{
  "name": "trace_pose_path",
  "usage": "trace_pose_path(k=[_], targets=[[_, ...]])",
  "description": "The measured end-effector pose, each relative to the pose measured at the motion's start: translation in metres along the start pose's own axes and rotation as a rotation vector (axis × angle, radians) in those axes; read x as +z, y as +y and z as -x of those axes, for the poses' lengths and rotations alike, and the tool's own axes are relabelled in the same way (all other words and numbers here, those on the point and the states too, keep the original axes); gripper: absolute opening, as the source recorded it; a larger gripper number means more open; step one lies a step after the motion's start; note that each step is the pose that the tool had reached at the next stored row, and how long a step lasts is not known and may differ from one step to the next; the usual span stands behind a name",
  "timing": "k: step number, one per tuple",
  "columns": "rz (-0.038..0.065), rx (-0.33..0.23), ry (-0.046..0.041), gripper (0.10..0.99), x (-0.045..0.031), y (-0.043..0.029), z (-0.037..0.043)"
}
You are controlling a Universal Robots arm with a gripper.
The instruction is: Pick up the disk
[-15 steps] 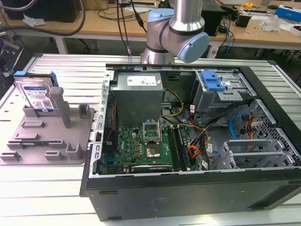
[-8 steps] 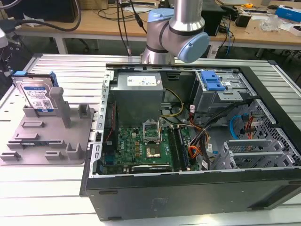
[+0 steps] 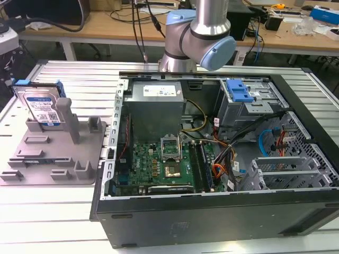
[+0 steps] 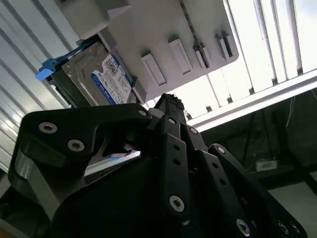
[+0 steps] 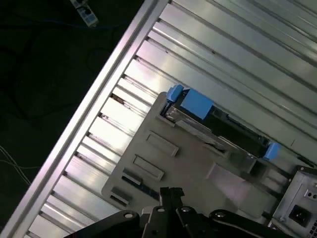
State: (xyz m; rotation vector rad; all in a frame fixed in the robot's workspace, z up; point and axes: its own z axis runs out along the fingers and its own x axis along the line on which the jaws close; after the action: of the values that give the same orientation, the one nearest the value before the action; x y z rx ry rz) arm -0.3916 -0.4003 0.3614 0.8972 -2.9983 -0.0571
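here's the disk (image 3: 43, 108), standing on its edge in a slot at the far corner of the grey tray (image 3: 53, 159), over on the exterior view's left. its blue-and-white label faces the camera, there are blue rails down both sides, and a tall grey post (image 3: 68, 119) rises just beside it, overlapping its right edge. the tray sits on the ribbed metal table (image 3: 53, 222), right next to the open computer case (image 3: 212, 211). inside the case you can see the green circuit board (image 3: 164, 164), the silver power supply (image 3: 156, 100) and a blue bracket (image 3: 238, 91) up at the back. the arm (image 3: 198, 32) looms behind the case, at the top of the exterior view.

now the second wrist view: the gripper (image 4: 168, 101) is black, its fingers pressed together to a single tip, pinching nothing. the disk (image 4: 106, 79) is near that tip but clearly apart from it, label showing, slotted into the tray (image 4: 148, 29).

in the first wrist view the gripper (image 5: 171, 192) hangs over the tray (image 5: 188, 173), tips together again. the disk (image 5: 223, 130) is seen edge-on at the tray's far side, blue tabs at both ends. no contact between gripper and disk.
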Motion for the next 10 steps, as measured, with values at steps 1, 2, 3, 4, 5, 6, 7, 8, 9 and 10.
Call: trace_pose_path(k=[1, 2, 3, 4, 5, 6, 7, 8, 9, 10], targets=[[0.000, -0.037, 0.0014, 0.106, 0.0002, 0.0000, 0.0000], [0.000, -0.071, 0.0027, 0.106, 0.0004, 0.0000, 0.0000], [0.000, -0.088, 0.0033, 0.106, 0.0005, 0.0000, 0.0000], [0.000, -0.114, 0.0043, 0.106, 0.0006, -0.0001, 0.0000], [0.000, -0.148, 0.0056, 0.106, 0.0008, -0.0001, 0.0000], [0.000, -0.174, 0.0067, 0.106, 0.0009, -0.0001, 0.0000], [0.000, -0.193, 0.0073, 0.114, 0.0010, -0.0001, 0.0000], [0.000, -0.224, 0.0085, 0.169, 0.0012, -0.0001, 0.0000], [0.000, -0.243, 0.0093, 0.235, 0.0013, -0.0001, 0.0000], [0.000, -0.262, 0.0100, 0.298, 0.0014, -0.0001, 0.0000]])
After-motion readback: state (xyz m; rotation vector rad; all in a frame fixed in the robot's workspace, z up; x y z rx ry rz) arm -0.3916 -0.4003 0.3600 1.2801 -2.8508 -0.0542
